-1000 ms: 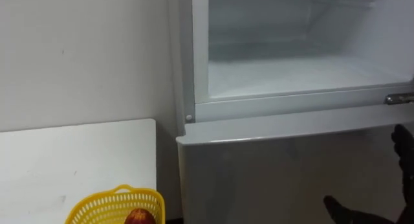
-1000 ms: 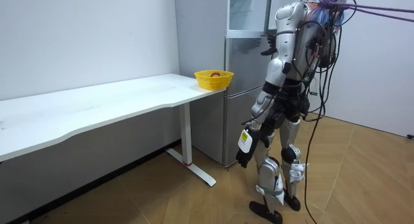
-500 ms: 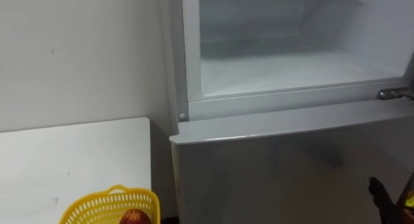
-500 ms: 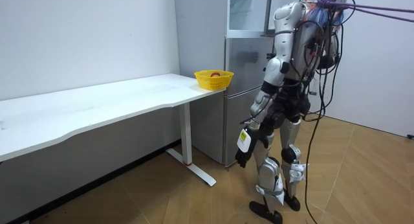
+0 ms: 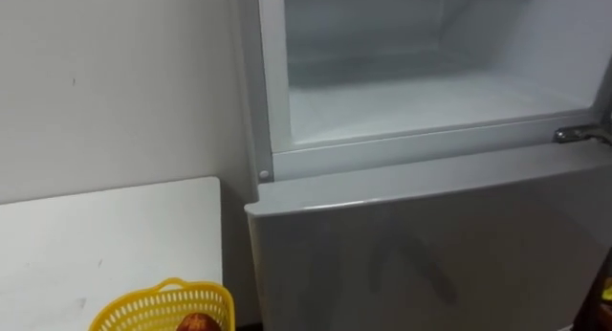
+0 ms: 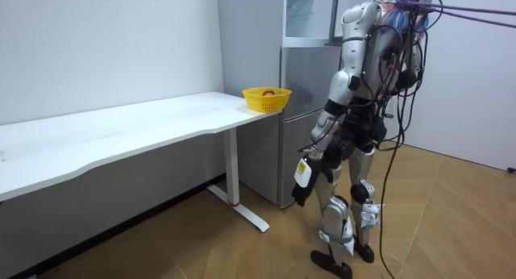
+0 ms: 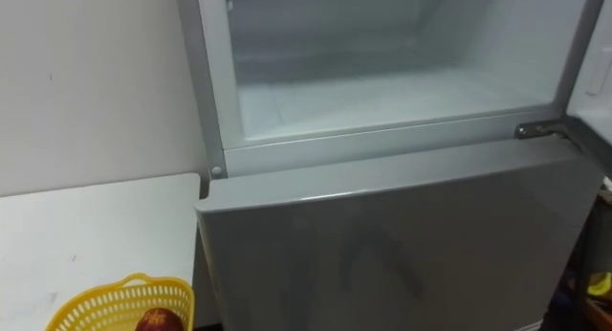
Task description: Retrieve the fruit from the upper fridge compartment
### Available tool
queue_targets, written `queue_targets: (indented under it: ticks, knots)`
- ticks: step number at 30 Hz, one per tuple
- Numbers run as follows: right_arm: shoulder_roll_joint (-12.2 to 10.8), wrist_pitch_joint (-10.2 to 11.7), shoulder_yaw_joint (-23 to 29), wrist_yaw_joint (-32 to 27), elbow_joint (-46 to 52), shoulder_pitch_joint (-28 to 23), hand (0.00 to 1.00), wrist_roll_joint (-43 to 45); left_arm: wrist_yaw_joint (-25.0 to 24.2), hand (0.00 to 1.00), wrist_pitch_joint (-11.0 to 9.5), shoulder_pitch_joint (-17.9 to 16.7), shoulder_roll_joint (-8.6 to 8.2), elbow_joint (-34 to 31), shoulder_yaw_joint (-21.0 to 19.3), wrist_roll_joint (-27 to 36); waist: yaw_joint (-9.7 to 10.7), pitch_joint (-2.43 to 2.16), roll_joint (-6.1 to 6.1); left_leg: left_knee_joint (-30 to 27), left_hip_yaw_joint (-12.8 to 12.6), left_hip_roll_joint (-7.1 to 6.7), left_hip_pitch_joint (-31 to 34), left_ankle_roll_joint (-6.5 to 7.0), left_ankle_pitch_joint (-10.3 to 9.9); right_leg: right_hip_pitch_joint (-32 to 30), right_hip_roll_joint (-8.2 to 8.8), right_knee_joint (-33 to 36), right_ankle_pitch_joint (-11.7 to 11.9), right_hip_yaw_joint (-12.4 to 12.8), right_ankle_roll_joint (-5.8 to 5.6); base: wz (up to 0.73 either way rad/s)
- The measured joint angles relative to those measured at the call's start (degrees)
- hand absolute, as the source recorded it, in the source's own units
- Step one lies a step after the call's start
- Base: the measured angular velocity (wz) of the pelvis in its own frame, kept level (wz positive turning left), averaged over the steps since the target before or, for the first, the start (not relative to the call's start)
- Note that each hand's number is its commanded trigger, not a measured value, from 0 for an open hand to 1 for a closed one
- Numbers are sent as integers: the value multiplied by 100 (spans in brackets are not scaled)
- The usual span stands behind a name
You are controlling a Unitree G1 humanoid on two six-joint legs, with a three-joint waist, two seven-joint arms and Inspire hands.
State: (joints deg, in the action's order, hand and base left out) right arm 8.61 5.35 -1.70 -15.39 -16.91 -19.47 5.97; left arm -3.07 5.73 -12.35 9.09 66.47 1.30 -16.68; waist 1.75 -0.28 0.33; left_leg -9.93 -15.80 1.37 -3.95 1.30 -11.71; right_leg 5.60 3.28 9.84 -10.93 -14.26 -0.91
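The upper fridge compartment (image 5: 430,92) stands open in front of me, and its white shelf (image 7: 382,97) is bare. The grey lower fridge door (image 5: 421,245) below it is closed. A yellow basket (image 5: 158,310) with a red fruit (image 5: 196,323) in it sits on the corner of the white table, to my left. In the room view I stand upright facing the fridge. My left hand (image 6: 300,186) hangs low beside my thigh. My right arm (image 6: 326,122) is lowered in front of my hips, and its hand is too small to make out.
The white table (image 5: 105,245) runs along the wall on my left, right up to the fridge side. The open upper door (image 6: 310,13) swings out to my right, with its hinge (image 5: 579,134) at the compartment's corner. Wooden floor (image 6: 451,222) lies behind me.
My right hand, seen at the lower right of the left eye view a second ago, has dropped out of it. In the room view that arm came down from the fridge. The camera shifted slightly.
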Motion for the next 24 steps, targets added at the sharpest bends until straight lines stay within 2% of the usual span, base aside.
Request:
queue_targets:
  ticks: [6, 12, 20, 24]
  knots:
    - [-40, -65, -55, 21, -1068, 42, 0, -52, 175, 0, 137, -200, -132, -311, -8, 25, -10, 4, -18, 2, 21, -2, -19, 6, -11, 47, 21, -20, -6, -2, -4, 1]
    - [-40, -177, -36, 99, -2485, 214, 0, -239, 247, 0, 142, -236, -140, -352, -7, 91, -36, -2, -57, -45, 37, -8, -71, 4, -12, 144, 37, -113, -7, -8, -6, 0]
    - [-58, -196, -37, 484, -3355, 373, 0, -223, 70, 0, 233, -257, -146, -340, -6, 75, -53, 5, -94, -47, 79, -14, -60, 2, -13, 161, 35, -119, -10, -21, -9, 2]
    - [-69, -315, -45, 700, -3937, 685, 0, -276, -20, 0, 299, -254, -143, -355, -8, 81, -72, 5, -141, -48, 79, -13, -58, 2, -13, 161, 34, -119, -12, -22, -9, 0]
